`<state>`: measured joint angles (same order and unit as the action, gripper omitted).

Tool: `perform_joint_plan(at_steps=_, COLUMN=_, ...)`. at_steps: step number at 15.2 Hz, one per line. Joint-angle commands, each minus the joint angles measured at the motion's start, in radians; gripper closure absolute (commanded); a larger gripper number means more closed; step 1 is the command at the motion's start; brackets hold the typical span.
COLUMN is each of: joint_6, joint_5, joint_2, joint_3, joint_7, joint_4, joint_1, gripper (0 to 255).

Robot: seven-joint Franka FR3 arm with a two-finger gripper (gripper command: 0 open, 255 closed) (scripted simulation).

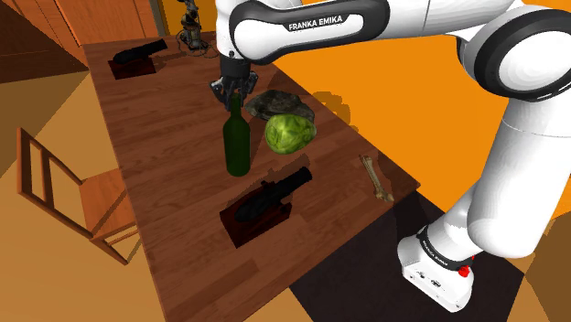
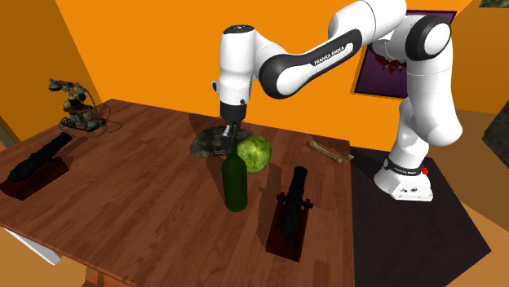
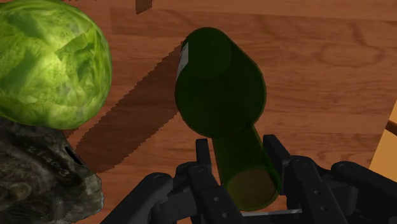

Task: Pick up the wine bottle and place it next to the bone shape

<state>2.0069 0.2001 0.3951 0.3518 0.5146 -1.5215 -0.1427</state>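
Wine bottle (image 3: 219,83), dark green, has its neck pinched between the fingers of my gripper (image 3: 238,149) and stands upright on the wooden table (image 1: 156,146). Just beyond it I see a green cabbage (image 1: 289,134). The bone (image 1: 373,177) lies well apart, by the table's edge.

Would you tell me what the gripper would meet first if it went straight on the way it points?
The green wine bottle: the gripper points straight down over its neck, so it would probably meet the bottle well before the wooden table.
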Motion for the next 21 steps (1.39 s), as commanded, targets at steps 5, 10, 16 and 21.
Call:
perform_joint_plan(at_steps=5, joint_6=0.000, joint_5=0.000, joint_2=0.000, joint_3=0.000, joint_7=0.000, joint_4=0.000, joint_1=0.000, gripper=255)
perform_joint_plan(at_steps=10, joint_6=-0.037, joint_5=-0.004, joint_2=-0.006, joint_3=0.002, joint_7=-0.004, joint_4=0.032, joint_1=-0.001, gripper=255)
perform_joint_plan(at_steps=16, joint_6=-0.115, joint_5=-0.009, joint_2=-0.011, joint_3=0.005, joint_7=-0.012, joint_4=0.106, joint_1=-0.006, gripper=255)
perform_joint_plan(at_steps=21, joint_6=-0.183, joint_5=-0.011, joint_2=-0.008, joint_3=0.007, joint_7=-0.018, joint_4=0.178, joint_1=-0.012, gripper=255)
